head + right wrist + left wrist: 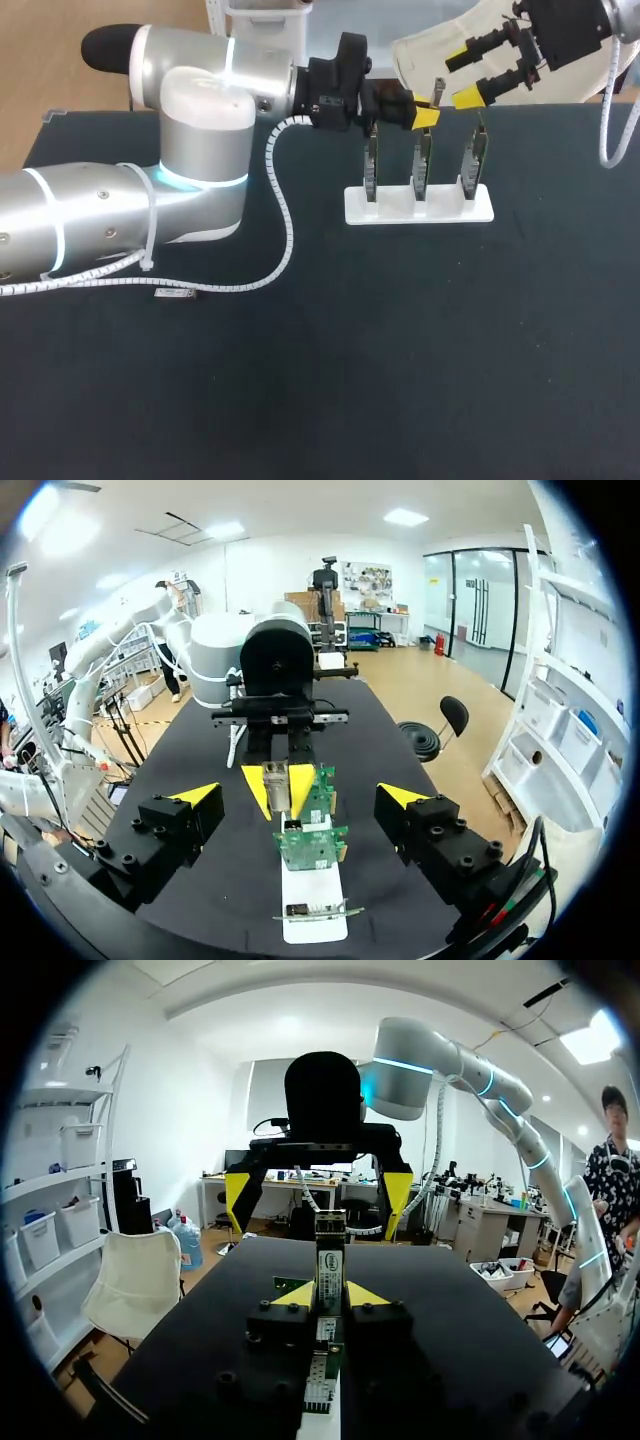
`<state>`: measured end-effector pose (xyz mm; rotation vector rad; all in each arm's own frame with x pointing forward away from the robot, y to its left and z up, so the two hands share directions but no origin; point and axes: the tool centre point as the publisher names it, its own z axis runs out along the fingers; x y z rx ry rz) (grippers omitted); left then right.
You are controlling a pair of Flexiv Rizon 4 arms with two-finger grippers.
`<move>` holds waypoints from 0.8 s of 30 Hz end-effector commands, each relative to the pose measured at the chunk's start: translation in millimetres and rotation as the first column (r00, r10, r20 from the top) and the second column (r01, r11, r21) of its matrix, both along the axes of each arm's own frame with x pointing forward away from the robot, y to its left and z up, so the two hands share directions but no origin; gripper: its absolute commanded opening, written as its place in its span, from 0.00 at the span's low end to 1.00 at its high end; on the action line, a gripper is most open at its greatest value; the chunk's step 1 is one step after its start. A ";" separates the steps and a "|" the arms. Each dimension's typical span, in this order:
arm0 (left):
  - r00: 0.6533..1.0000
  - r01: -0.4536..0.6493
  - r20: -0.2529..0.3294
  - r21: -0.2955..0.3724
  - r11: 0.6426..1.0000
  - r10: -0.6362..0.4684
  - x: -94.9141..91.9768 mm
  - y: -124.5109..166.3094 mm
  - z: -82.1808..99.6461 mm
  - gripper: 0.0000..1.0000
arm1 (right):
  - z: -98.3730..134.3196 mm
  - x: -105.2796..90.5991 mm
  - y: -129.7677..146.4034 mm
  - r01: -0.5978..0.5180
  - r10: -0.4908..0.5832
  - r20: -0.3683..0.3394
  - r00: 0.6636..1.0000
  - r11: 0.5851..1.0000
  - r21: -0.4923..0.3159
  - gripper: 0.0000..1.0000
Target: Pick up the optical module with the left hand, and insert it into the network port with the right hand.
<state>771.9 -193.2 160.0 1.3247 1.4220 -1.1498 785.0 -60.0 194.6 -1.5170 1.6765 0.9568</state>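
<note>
Optical module [329, 1263]: slim, silvery, labelled

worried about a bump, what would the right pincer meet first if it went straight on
Probably the optical module in the left pincer; the nearest board seems lower, but depth is unclear.

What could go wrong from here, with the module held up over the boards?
1. The left tool holds the optical module close above the circuit boards, while the right tool is open and apart from it. A release before the right tool grips would likely drop the module onto them.
2. The left tool sits near the middle board's top, so a low or skewed handover might knock the boards in their white stand.
</note>
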 end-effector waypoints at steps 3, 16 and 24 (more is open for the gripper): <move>1.000 0.002 0.001 -0.001 1.000 -0.002 1.6 -0.5 -0.9 0.00 | 1.3 -3.5 4.5 -0.014 0.014 -0.004 1.000 1.000 0.005 1.00; 1.000 0.002 0.001 -0.001 1.000 -0.002 1.6 -0.5 -0.9 0.00 | 1.8 -15.1 15.3 -0.044 0.044 -0.016 0.999 0.999 0.019 1.00; 1.000 0.002 0.001 -0.001 1.000 -0.002 1.6 -0.5 -0.9 0.00 | 3.5 -17.0 20.7 -0.050 0.050 -0.016 0.999 0.998 0.024 1.00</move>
